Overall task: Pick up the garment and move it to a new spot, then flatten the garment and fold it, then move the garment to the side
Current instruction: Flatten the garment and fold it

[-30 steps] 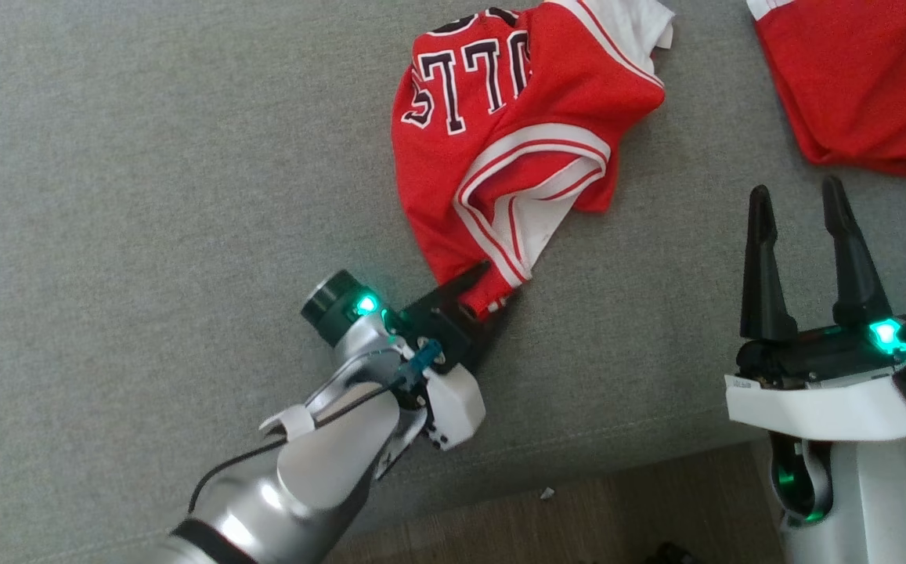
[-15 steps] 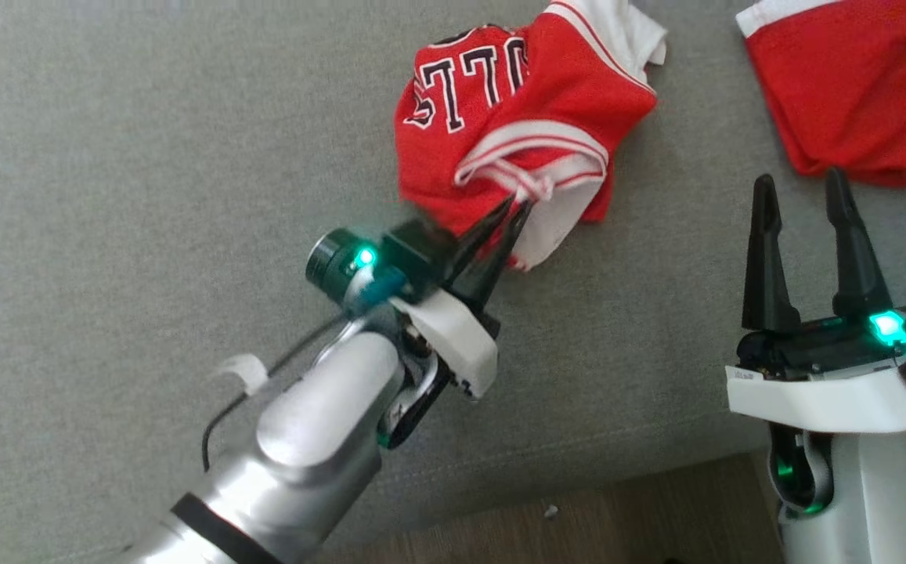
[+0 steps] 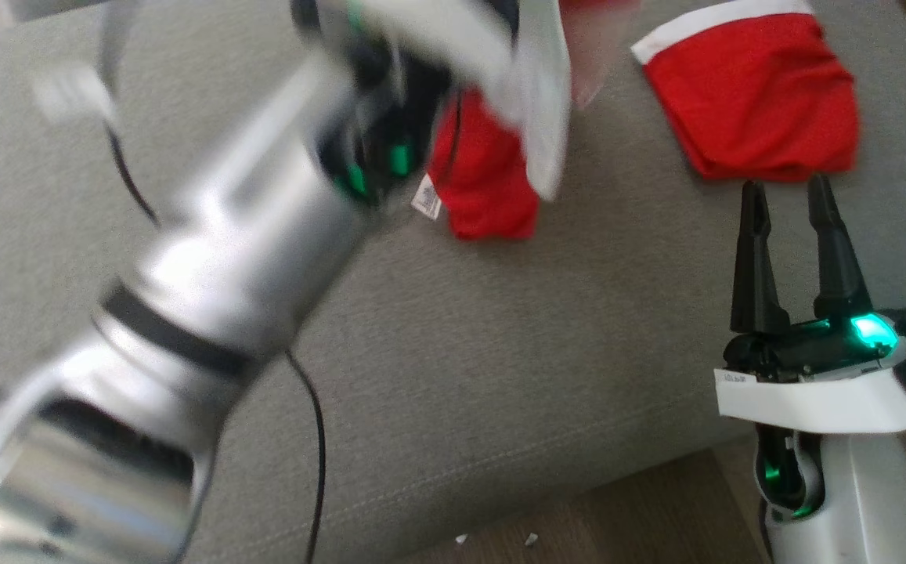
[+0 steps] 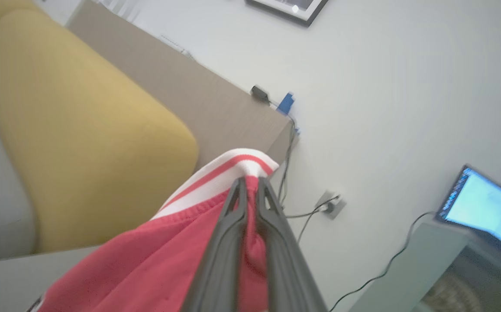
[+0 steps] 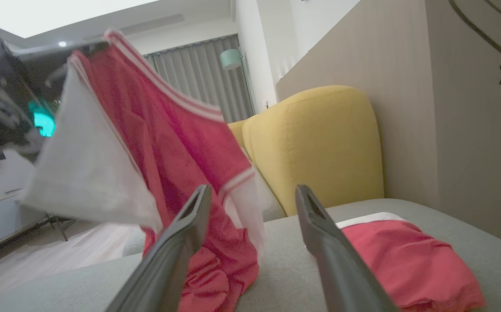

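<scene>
Dark and spread wide, the two fingers of our right gripper [image 3: 783, 188] stand empty at our lower right, pointing out over the near part of the grey sofa seat [image 3: 546, 352], with a strip of wooden floor [image 3: 625, 517] below its front edge. Further in, our left arm is raised and blurred in the head view. The left wrist view shows our left gripper [image 4: 250, 182] pinched together on the white, red-striped trim of the red mesh jersey [image 5: 168, 143]. The jersey hangs from that grip above the seat, a white panel [image 5: 85, 173] spread to one side, a small white tag [image 3: 426, 196] showing near its lower end. Its lowest folds seem to bunch on the seat, though we cannot tell for certain. Beyond our right gripper, apart from the jersey, a second red garment with a white band [image 3: 758, 117] lies flat on the seat. Behind it rises a yellow cushion [image 5: 319, 143], then a beige wall panel [image 5: 406, 86].
</scene>
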Available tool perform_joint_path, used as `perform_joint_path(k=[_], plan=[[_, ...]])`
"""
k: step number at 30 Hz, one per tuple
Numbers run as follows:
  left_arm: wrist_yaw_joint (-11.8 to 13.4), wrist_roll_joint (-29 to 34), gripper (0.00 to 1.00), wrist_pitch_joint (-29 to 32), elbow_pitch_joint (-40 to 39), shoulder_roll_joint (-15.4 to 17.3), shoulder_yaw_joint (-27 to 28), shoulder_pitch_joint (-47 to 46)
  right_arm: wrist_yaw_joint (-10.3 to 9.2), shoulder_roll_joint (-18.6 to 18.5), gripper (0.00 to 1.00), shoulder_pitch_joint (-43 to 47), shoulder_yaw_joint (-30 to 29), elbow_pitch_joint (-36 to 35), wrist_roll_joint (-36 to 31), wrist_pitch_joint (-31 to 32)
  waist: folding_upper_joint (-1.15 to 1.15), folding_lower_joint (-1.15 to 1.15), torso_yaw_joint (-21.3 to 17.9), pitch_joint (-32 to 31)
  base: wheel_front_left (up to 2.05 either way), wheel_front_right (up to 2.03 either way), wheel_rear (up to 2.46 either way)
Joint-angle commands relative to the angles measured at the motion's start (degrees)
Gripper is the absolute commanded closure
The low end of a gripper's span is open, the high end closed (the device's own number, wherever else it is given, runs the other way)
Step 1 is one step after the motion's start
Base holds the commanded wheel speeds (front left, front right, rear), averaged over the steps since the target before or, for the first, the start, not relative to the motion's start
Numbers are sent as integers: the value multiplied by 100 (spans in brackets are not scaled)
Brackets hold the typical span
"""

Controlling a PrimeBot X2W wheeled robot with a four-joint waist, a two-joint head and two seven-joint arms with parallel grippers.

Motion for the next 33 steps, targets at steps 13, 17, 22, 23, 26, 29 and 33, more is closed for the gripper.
perform_joint_path(k=[13, 17, 22, 23, 26, 29, 33], plan=[[390, -1458, 100, -312, 602, 146, 678, -2032, 35, -11, 0, 42, -78, -197, 144, -24, 0, 0, 76, -303, 0, 0, 0], [357, -1168, 100, -318, 1054, 595, 1090, -1027, 35, -11, 0, 136, -146, -209, 67, -24, 0, 0, 343, -346, 0, 0, 0], [265, -992, 100, -319, 1382, 1184, 1715, 564, 35, -11, 0, 240, -222, -195, -66, -24, 0, 0, 684, -359, 0, 0, 0], [243, -969, 100, -319, 1417, 1268, 1873, 839, 35, -11, 0, 250, -235, -195, -92, -24, 0, 0, 749, -350, 0, 0, 0], [161, -912, 100, -319, 1442, 1413, 2343, 1544, 35, -11, 0, 267, -250, -188, -166, -24, 0, 0, 925, -324, 0, 0, 0], [77, -843, 100, -320, 1376, 1478, 2734, 2143, 35, -11, 0, 269, -228, -165, -219, -24, 0, 0, 1068, -302, 0, 0, 0], [16, -485, 100, -320, 1222, 1602, 3013, 2777, 35, -11, 0, 290, -154, -105, -282, -24, 0, 0, 1248, -294, 0, 0, 0]])
